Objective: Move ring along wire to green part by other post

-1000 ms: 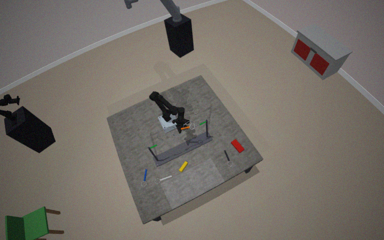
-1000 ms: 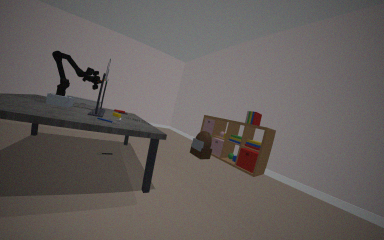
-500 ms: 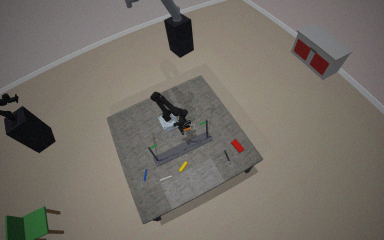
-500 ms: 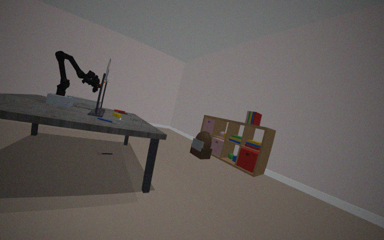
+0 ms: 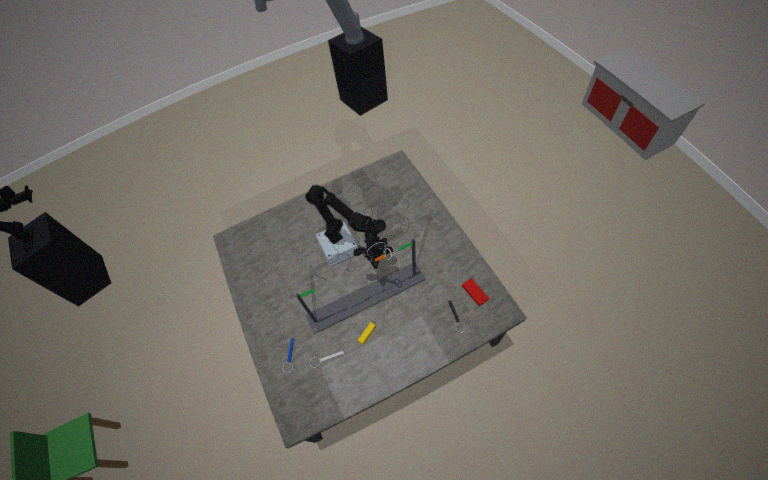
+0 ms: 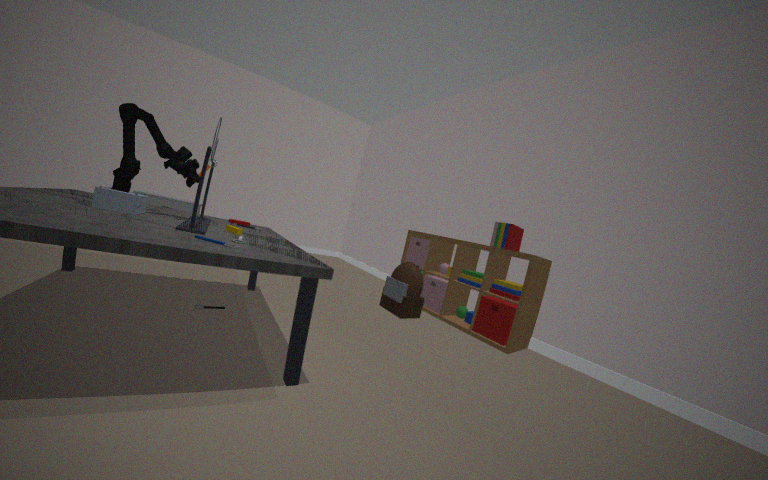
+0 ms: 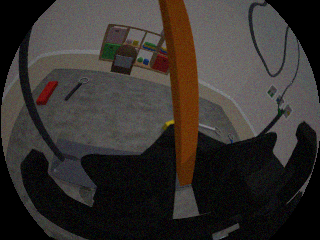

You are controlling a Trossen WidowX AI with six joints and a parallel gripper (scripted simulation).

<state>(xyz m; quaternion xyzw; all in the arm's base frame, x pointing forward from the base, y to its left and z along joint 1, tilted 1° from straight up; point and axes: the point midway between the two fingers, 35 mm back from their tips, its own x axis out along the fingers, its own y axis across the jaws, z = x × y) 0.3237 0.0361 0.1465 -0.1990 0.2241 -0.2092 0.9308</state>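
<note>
In the top view, the black parallel-jaw gripper (image 5: 377, 259) (image 6: 196, 174) (image 7: 176, 128) grips the orange handle (image 5: 380, 257) (image 6: 205, 168) (image 7: 185, 95); its pale thin ring (image 5: 387, 253) is left of the right-hand green wire part (image 5: 406, 246), between the two dark posts. The carry along the wire seems in hand.

The exterior view shows the handle beside the posts, above the grey table (image 6: 164, 251).

In the wrist view, the dark looping wire (image 7: 256, 47) curves at right; ring clearance cannot be told. The next move probably calls for following its bends, ring centred; which end is the goal is unclear.

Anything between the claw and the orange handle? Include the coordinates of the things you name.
No gap: the claw (image 5: 376, 259) (image 7: 176, 128) is shut on the orange handle (image 5: 380, 258) (image 7: 185, 90), as the wrist view shows.
</note>
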